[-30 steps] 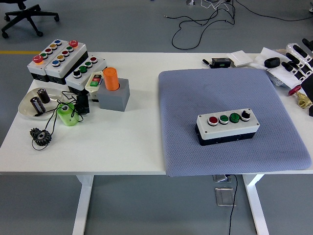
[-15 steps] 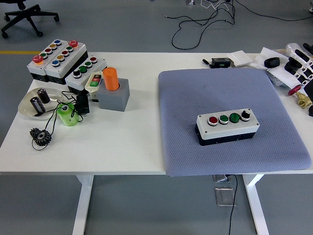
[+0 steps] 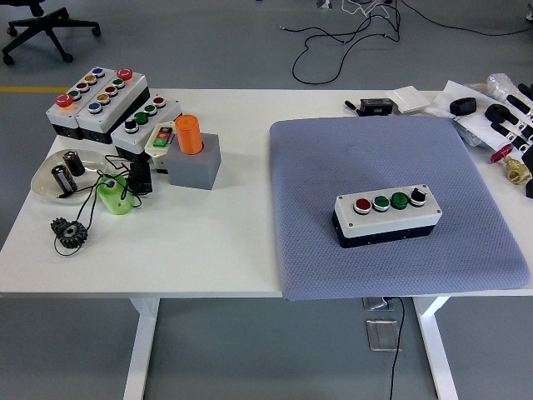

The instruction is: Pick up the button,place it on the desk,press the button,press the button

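A white and black button box (image 3: 387, 216) lies on the blue-grey mat (image 3: 375, 158) on the right half of the table. Its top carries a red button (image 3: 362, 205), two green buttons and a black knob in a row. My right hand (image 3: 518, 115) shows only as black and white fingers at the far right edge, well behind and to the right of the box. The fingers are spread and hold nothing. My left hand is out of view.
Several other button boxes (image 3: 98, 100) stand at the back left, beside a grey block with an orange cylinder (image 3: 190, 133), a bowl of parts (image 3: 62, 177), a green piece (image 3: 114, 195) and a black gear (image 3: 68, 231). A brass fitting (image 3: 516, 171) and small black devices (image 3: 375, 106) lie at the back right.
My right hand has shifted only a little and still shows at the picture's edge. The button box has not moved.
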